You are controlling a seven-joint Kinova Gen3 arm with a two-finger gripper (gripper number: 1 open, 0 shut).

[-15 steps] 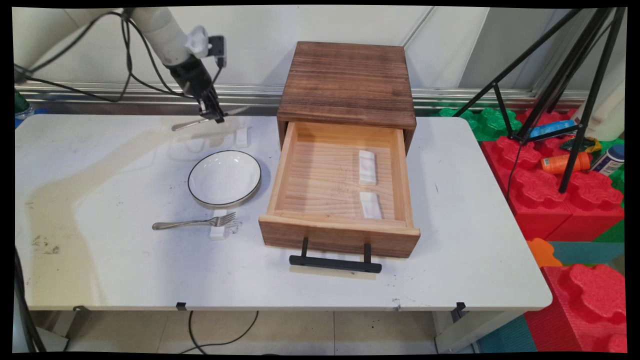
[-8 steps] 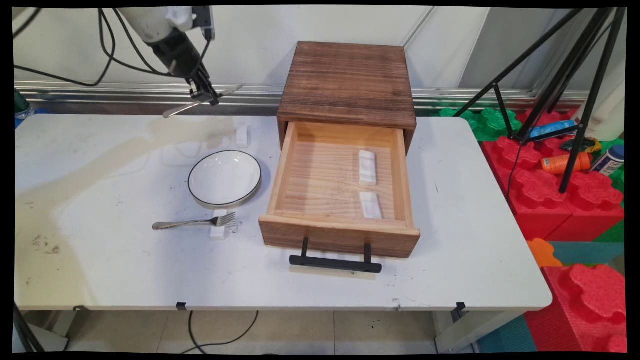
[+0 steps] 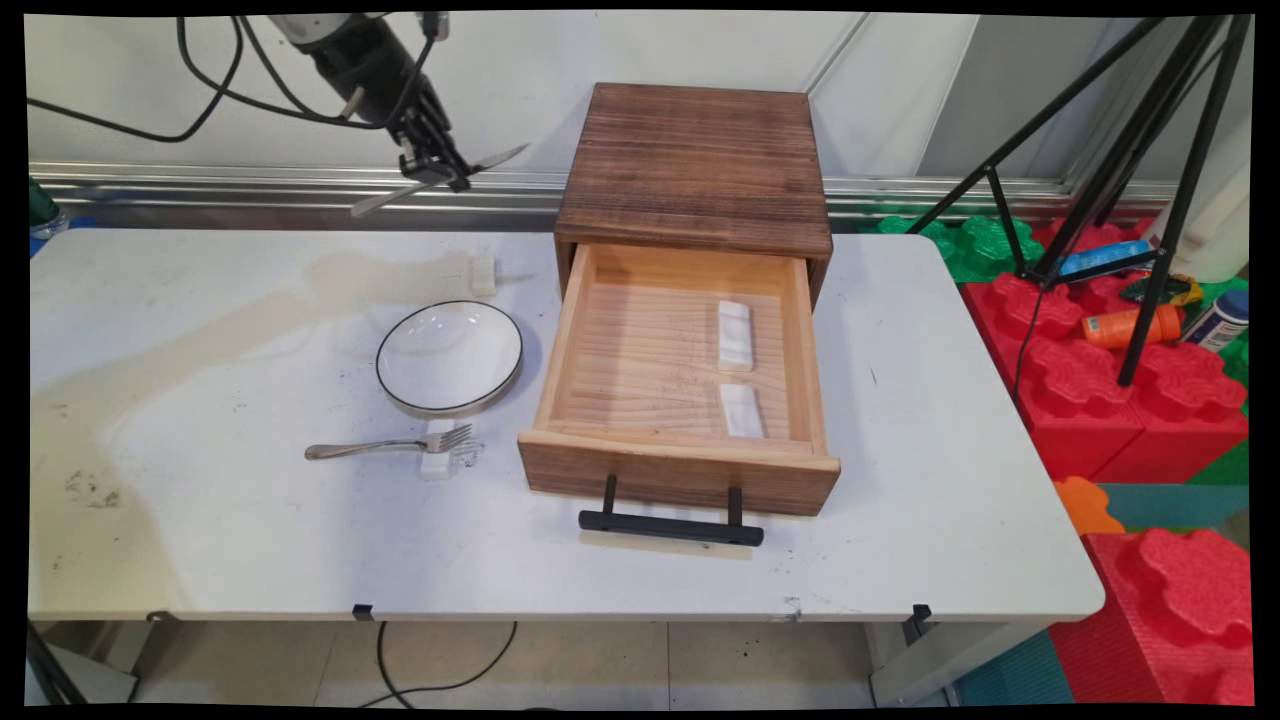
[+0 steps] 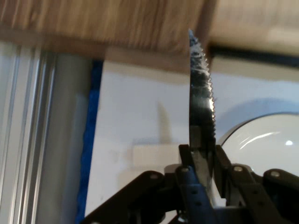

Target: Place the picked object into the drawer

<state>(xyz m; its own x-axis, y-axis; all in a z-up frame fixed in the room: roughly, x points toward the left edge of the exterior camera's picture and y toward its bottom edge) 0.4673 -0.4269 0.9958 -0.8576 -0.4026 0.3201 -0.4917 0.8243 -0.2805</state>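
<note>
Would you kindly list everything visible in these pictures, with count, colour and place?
knife: 1, silver, serrated, held in the air above the table's far left
rest: 1, white, on the table beyond the plate
plate: 1, white with dark rim, left of the drawer
fork: 1, silver, tines on a white block near the plate
drawer: 1, wooden, pulled open, black handle
white blocks: 2, inside the drawer
table: 1, white
gripper: 1, black, closed on the knife
</note>
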